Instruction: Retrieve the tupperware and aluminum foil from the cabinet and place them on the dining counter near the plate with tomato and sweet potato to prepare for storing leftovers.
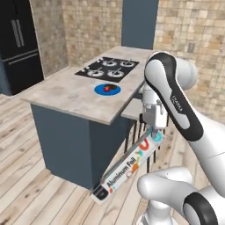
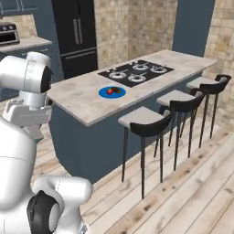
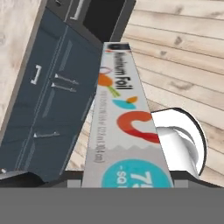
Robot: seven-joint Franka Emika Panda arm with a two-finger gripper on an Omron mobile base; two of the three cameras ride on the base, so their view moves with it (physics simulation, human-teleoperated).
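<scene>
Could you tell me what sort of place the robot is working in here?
A home kitchen: an island counter with an inset gas cooktop, bar stools along its side, and a dark refrigerator behind.

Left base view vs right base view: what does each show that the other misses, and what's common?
Left base view: the hand shut on the teal end of the aluminum foil, with the box hanging tilted down toward the floor beside the island's dark blue base.

Right base view: three black-backed bar stools in a row along the island.

Both: the dining counter with its inset black cooktop, and the blue plate with food on it, in front of the cooktop.
</scene>
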